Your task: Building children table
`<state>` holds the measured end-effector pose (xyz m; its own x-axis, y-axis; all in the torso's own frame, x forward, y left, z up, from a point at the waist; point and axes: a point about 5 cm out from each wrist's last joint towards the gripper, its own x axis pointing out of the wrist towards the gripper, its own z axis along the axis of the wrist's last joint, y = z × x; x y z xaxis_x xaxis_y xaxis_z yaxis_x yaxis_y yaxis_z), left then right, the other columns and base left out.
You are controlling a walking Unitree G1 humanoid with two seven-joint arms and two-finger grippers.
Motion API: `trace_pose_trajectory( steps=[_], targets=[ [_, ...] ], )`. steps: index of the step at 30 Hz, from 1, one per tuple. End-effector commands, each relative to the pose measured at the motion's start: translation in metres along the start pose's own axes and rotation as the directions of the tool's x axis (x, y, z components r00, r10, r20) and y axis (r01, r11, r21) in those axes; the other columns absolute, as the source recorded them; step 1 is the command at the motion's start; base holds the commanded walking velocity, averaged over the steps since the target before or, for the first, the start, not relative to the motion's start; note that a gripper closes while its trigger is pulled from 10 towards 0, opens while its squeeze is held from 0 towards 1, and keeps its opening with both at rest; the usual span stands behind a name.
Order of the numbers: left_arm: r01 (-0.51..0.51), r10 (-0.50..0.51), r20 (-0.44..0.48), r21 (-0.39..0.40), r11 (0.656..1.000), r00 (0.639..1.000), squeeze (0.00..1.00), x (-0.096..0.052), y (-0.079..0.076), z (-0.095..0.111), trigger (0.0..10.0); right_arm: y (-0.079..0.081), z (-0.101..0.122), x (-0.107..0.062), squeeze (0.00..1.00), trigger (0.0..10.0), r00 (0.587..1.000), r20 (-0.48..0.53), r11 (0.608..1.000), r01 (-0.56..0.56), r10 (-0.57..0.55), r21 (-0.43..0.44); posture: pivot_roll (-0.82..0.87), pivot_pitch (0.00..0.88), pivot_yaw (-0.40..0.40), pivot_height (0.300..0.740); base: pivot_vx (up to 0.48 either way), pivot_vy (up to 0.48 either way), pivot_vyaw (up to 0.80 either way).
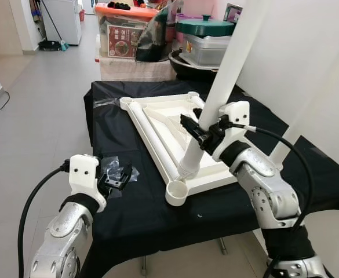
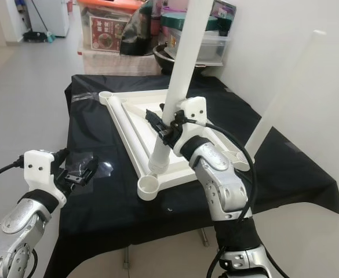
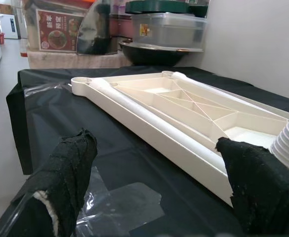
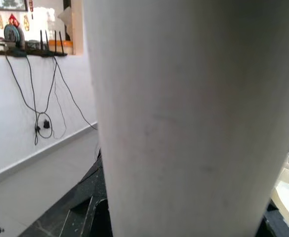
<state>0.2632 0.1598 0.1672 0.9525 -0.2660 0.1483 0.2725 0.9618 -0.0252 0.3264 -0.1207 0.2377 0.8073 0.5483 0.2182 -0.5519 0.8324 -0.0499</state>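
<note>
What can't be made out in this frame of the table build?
- Leg top: cut off by the upper edge in both eye views.
- Right gripper fingers: the leg hides how they close, and fills most of the right wrist view.
- Tabletop near right corner socket: hidden behind the right arm in the eye views.
- Box label: fine print too small to read.

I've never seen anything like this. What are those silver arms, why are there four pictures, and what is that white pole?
It is a humanoid robot. Two pictures come from cameras in its head, looking down at a table under a black cloth; the other two come from cameras on its wrists. On the cloth lies a white tabletop, upside down, with round corner sockets. The right gripper has its black fingers closed around a white table leg, whose ribbed lower end is held above the tabletop near a socket. The left gripper hovers open above a clear plastic bag. Storage boxes stand behind.
</note>
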Motion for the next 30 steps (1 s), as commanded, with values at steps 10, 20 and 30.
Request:
trace_pose_trajectory(
  steps=[10,20,30],
  targets=[
    [-0.009,0.009,-0.015,0.013,1.0,1.0,0.0,-0.001,0.002,-0.003,10.0,-0.01,0.001,0.003,0.0,10.0,1.0,-0.009,0.999,0.01,-0.011,-0.048,0.11,0.0,-0.134,0.74,0.0,0.0,0.24],
    [-0.018,0.019,-0.022,0.016,1.0,1.0,0.0,-0.003,0.003,-0.004,10.0,-0.017,-0.005,-0.002,0.0,10.0,0.995,-0.063,0.994,-0.076,0.071,-0.076,0.12,0.0,-0.137,0.74,0.0,0.0,0.0],
    [-0.022,0.023,-0.024,0.023,0.999,0.999,0.0,-0.004,0.006,-0.004,10.0,-0.008,-0.015,-0.004,0.0,10.0,0.975,-0.106,0.974,-0.204,0.193,-0.1,0.12,0.0,-0.136,0.74,0.0,0.0,0.0]
  ],
)
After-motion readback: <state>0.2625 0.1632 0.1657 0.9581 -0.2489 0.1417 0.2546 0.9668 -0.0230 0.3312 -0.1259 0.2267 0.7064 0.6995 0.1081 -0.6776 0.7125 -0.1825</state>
